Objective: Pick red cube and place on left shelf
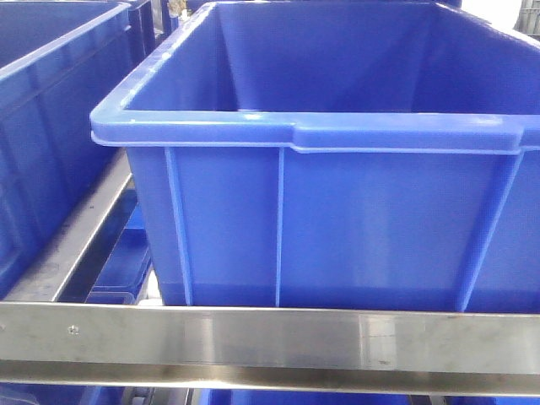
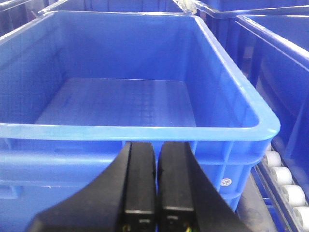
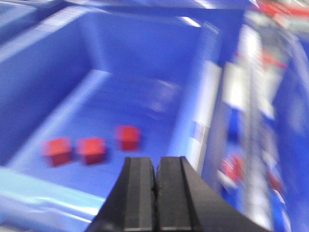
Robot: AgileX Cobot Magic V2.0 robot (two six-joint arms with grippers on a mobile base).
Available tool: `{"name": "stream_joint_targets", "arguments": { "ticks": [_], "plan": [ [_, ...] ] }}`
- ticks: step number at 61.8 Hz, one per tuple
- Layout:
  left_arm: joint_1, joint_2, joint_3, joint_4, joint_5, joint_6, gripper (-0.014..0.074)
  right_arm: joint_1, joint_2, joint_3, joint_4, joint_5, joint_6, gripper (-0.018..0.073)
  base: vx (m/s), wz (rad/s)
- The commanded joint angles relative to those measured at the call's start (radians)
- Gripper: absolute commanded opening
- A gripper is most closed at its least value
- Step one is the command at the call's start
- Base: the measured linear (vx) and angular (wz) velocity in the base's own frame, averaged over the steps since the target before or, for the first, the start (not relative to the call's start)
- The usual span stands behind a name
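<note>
1. Left gripper [image 2: 155,166] is clenched with its black fingers pressed together and nothing between them; it hangs at the near wall of a blue crate [image 2: 145,131] whose patterned floor is bare.
2. To the right of that crate, white rollers [image 2: 285,181] run along the gap before the next blue crate [image 2: 275,53].
3. From the front view, a large blue ribbed crate [image 1: 337,135] sits on a shelf at centre-right, behind its near steel rail [image 1: 270,342], which carries a small screw [image 1: 73,329]; a second blue crate [image 1: 51,110] stands to the left.
4. Right gripper [image 3: 155,181] is likewise clenched and empty, above the near rim of a blurred blue bin [image 3: 145,58].
5. On that bin's floor lie three red cubes: left cube [image 3: 58,150], middle cube [image 3: 91,149] just beside it, and right cube [image 3: 128,137] slightly farther back.
</note>
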Motion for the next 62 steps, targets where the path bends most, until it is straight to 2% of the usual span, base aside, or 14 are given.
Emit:
{"name": "stream_joint_targets", "arguments": {
  "ticks": [1, 11, 19, 30, 62],
  "plan": [
    [0.002, -0.014, 0.024, -0.001, -0.090, -0.003, 0.0102, -0.081, -0.016, 0.030, 0.005, -0.172, -0.006, 0.0116, 0.00, 0.00],
    [0.002, -0.014, 0.024, -0.001, -0.090, -0.003, 0.0102, -0.196, -0.127, 0.141, 0.012, -0.259, -0.006, 0.0116, 0.00, 0.00],
    [0.002, -0.014, 0.024, -0.001, -0.090, -0.003, 0.0102, -0.246, -0.215, 0.240, 0.064, -0.262, -0.006, 0.0116, 0.00, 0.00],
    [0.002, -0.014, 0.024, -0.001, -0.090, -0.003, 0.0102, -0.252, -0.312, 0.358, 0.088, -0.281, -0.006, 0.0116, 0.00, 0.00],
    [0.002, -0.014, 0.024, -0.001, -0.090, -0.003, 0.0102, -0.252, -0.309, 0.356, 0.065, -0.258, -0.006, 0.0116, 0.01, 0.03]
  ]
}}
